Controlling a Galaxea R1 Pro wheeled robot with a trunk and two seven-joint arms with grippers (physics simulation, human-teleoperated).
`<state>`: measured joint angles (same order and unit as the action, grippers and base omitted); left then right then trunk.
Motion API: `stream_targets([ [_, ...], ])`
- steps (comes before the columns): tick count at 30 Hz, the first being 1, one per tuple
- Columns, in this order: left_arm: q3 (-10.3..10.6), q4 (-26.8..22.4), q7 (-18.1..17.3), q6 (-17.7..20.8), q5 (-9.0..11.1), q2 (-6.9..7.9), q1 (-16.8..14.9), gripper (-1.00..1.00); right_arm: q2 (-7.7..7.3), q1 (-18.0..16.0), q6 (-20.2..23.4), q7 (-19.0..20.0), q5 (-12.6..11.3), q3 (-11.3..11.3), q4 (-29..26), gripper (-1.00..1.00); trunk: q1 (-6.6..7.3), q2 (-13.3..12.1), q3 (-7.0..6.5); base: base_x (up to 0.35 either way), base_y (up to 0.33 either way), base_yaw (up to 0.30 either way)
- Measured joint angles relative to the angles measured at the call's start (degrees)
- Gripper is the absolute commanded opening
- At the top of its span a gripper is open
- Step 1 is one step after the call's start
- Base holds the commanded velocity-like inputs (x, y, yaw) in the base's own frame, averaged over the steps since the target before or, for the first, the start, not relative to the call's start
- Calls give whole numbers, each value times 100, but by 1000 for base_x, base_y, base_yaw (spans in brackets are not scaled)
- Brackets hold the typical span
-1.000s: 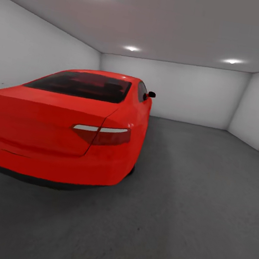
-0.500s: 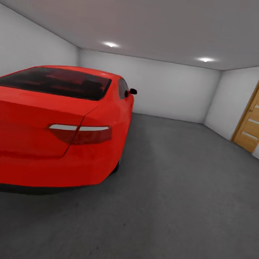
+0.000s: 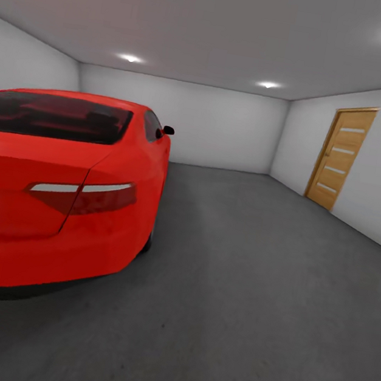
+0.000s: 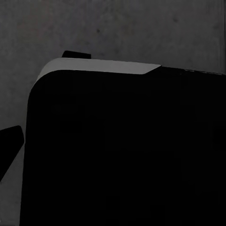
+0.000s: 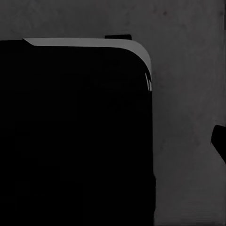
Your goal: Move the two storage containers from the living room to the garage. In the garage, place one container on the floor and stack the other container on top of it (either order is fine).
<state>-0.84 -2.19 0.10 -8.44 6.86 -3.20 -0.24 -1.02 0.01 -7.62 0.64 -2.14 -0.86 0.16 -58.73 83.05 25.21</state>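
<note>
Robot stood in the garage; red car point(image 3: 56, 181) at left, wooden door point(image 3: 338, 157) well right of the car, bare floor point(image 3: 247, 298) between. No containers in sight. End effector states: cannot tell. Judged: transit step; next, head for the door

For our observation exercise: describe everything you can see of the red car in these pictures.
The car is glossy red, seen from behind and cut off at the head view's left edge. It has a dark tinted rear window, a red-and-white tail light, a black side mirror and a dark underside. It stands on the grey floor near the left wall, nose toward the far wall. Nothing else touches it.
</note>
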Motion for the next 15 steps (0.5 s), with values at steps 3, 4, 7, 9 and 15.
stream_targets([
  [3, -2, -1, -1, 3, -6, 3, 0, 100, -2, 0, 1, 1, 2, -28, 0, 100, 0, 0, 0, 0, 0, -296],
  [4, -5, -3, -2, 5, -3, 4, 0, 100, -3, 0, 1, 3, 4, -31, 0, 100, 0, 0, 0, 0, 0, -296],
  [7, -8, -7, -2, 3, 0, 5, 0, 100, -3, 0, 2, 2, 6, -34, 0, 100, 0, 0, 0, 0, 0, -296],
  [9, -7, -11, -11, 4, -6, 5, 0, 100, -7, 0, 2, 1, 6, -35, 0, 100, 0, 0, 0, 0, 0, -296],
  [15, -2, -12, -39, 16, -16, 8, 0, 100, -25, 0, -6, 0, 7, -36, 0, 100, 0, 0, 0, 0, 0, -296],
])
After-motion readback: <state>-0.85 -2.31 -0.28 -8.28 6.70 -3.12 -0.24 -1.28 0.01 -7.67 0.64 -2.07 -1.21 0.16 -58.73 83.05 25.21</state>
